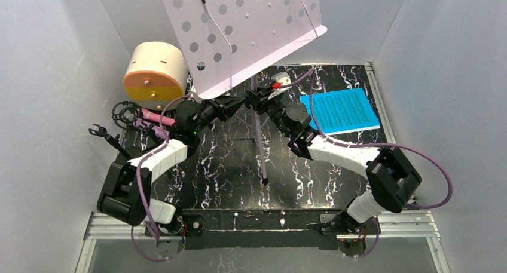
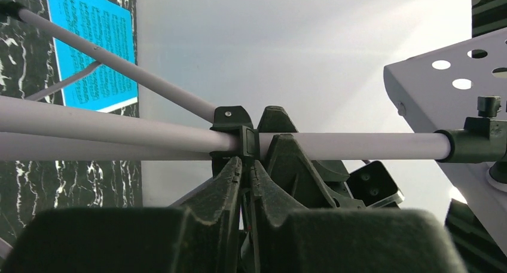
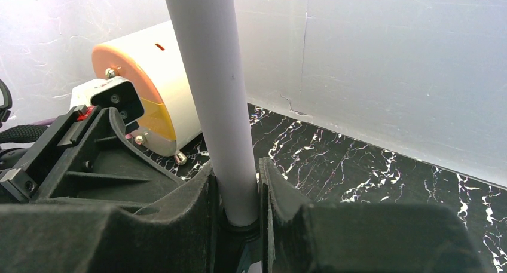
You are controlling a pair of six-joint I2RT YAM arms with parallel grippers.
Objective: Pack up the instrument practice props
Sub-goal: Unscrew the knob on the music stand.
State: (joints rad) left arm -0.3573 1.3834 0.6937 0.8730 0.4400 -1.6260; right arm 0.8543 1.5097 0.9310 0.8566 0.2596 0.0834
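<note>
Top external. Logged lilac perforated metal music stand [image 1: 251, 28] upright at centre of black white-veined marble-pattern table [image 1: 227, 171], desk tilted at far centre, thin pole running toward near side. Noted left gripper [image 1: 242, 104] and right gripper [image 1: 261, 100] meeting on pole just under desk, one from each side. Noted blue and white sheet music [image 1: 341, 110] lying flat at far right, apart from both arms. Noted pink handheld microphone [image 1: 156, 116] lying at far left, near black ring mount [image 1: 124, 112] and black tripod [image 1: 104, 134]. Could make out purple part beside microphone. Noted cream cylinder with orange end [image 1: 154, 70] on its side in far-left corner.

Left wrist. Saw left jaws pinched nearly together, next to black plastic collar [image 2: 233, 132] where stand legs branch from pole. Saw right gripper's black fingers just beside, on same pole. Sheet music visible behind the legs.

Right wrist. Saw right jaws closed around lilac pole, both pads touching it. Cream cylinder visible beyond at left.
</note>
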